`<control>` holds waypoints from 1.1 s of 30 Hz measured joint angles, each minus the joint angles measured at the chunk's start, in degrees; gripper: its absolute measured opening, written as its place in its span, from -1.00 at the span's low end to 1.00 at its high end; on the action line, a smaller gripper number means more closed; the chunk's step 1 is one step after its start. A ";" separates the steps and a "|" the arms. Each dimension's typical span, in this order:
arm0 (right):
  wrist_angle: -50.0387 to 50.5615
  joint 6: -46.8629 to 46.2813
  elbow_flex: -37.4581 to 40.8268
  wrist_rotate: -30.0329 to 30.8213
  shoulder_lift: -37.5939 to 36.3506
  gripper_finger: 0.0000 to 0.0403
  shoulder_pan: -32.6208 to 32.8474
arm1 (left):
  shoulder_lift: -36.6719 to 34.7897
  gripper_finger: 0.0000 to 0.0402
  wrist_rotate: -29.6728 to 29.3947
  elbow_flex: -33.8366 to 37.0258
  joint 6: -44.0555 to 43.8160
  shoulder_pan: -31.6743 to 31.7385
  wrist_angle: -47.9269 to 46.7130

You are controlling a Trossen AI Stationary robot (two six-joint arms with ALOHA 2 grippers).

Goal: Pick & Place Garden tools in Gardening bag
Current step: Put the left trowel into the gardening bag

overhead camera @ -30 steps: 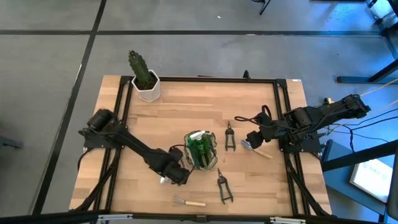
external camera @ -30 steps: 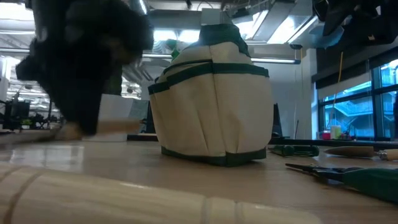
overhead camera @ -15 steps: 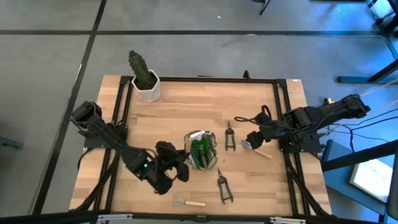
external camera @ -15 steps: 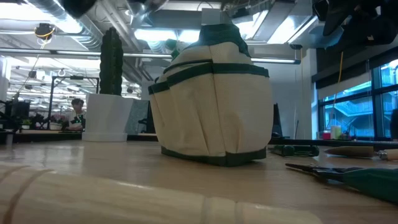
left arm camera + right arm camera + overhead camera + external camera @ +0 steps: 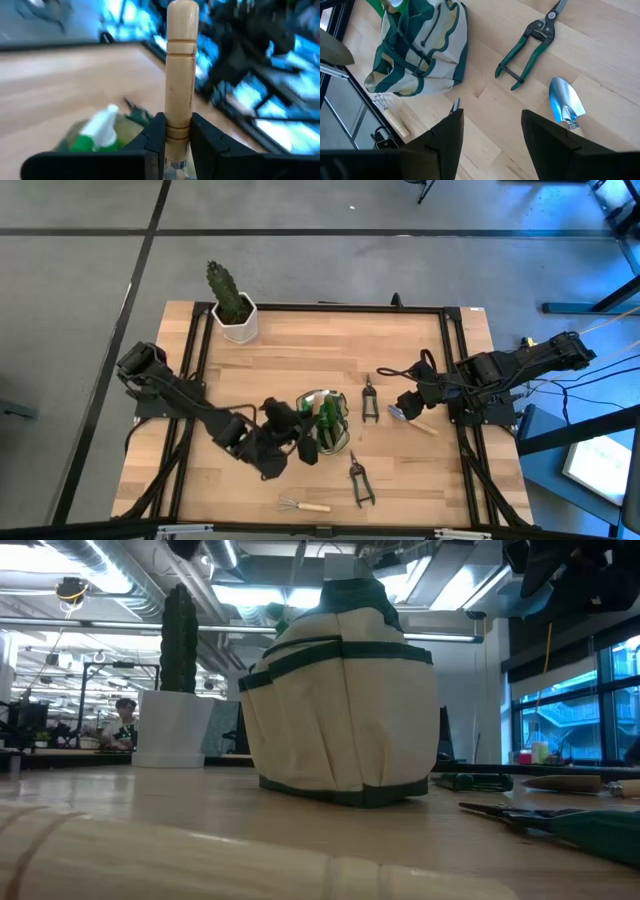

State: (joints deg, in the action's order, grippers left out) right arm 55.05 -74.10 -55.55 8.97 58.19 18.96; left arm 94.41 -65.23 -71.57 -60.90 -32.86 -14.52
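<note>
Pinching a wooden tool handle (image 5: pixel 180 70), left fingers (image 5: pixel 155 137) beside the gardening bag (image 5: pixel 318 422); right fingers (image 5: pixel 447 137) parted, empty.

Both arms are dark, near black, built of chunky jointed segments. The left arm (image 5: pixel 190 405) has rounded housings at its joints. The right arm (image 5: pixel 520 365) trails loose black cables beside its base. Each claw ends in two flat, matt black fingers (image 5: pixel 445 137) with squared tips.
</note>
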 joint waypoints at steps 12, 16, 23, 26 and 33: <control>0.46 1.11 0.00 -2.18 0.01 0.00 -0.02 | 9.09 -0.74 -16.21 0.04 -6.76 -5.81 -0.46; 0.44 1.11 -0.01 -3.00 0.00 0.00 -0.02 | 10.71 -0.74 -19.39 0.04 -6.95 -6.95 -0.11; 0.42 1.09 -0.01 -3.22 0.00 0.00 -0.07 | 12.31 -0.74 -18.66 0.04 -7.13 -6.61 -0.23; 0.42 1.09 0.00 -3.23 0.00 0.00 -0.15 | 12.35 -0.74 -18.64 0.04 -7.13 -6.45 0.49; 0.42 1.35 0.00 -3.21 -0.01 0.00 -0.15 | 12.35 -0.74 -18.25 0.04 -5.58 -6.54 1.04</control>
State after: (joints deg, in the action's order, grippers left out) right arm 55.46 -72.75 -55.55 5.76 58.17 18.81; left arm 106.76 -83.48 -71.53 -66.48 -39.40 -13.49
